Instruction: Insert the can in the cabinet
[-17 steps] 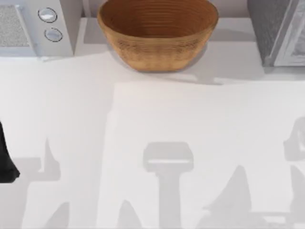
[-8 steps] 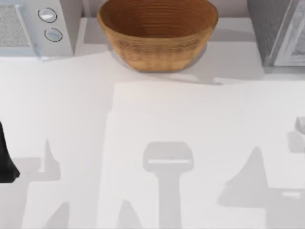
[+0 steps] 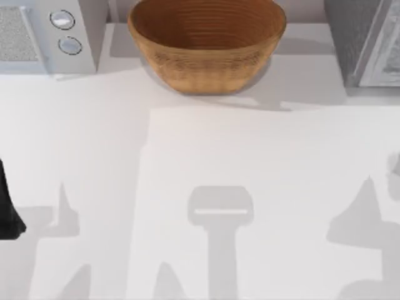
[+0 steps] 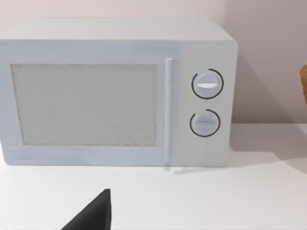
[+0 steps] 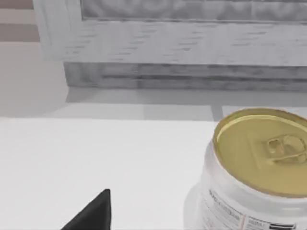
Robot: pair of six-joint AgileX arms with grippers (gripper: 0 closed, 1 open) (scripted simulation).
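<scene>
— Shadows on the right of the white tabletop have slid further toward the right edge since a second ago; what else does the top view give?

— At the back stand a white microwave oven with two round dials on the left, a woven brown wicker basket in the middle, and a grey cabinet on the right. My left arm is a dark shape parked at the left edge, unmoved.

— And the left wrist view?

— It faces the microwave front: mesh door, vertical handle, two dials. One black fingertip of the left gripper pokes in low; whether the jaws are wide or narrow, I cannot tell. A sliver of the basket sits at the edge.

— The right wrist view?

— A white aluminium can with a gold lid and pull tab stands upright on the table, in front of the cabinet's grey wooden base and apart from it. One black fingertip of the right gripper is beside the can, not touching it. I cannot tell how those jaws stand either.
</scene>
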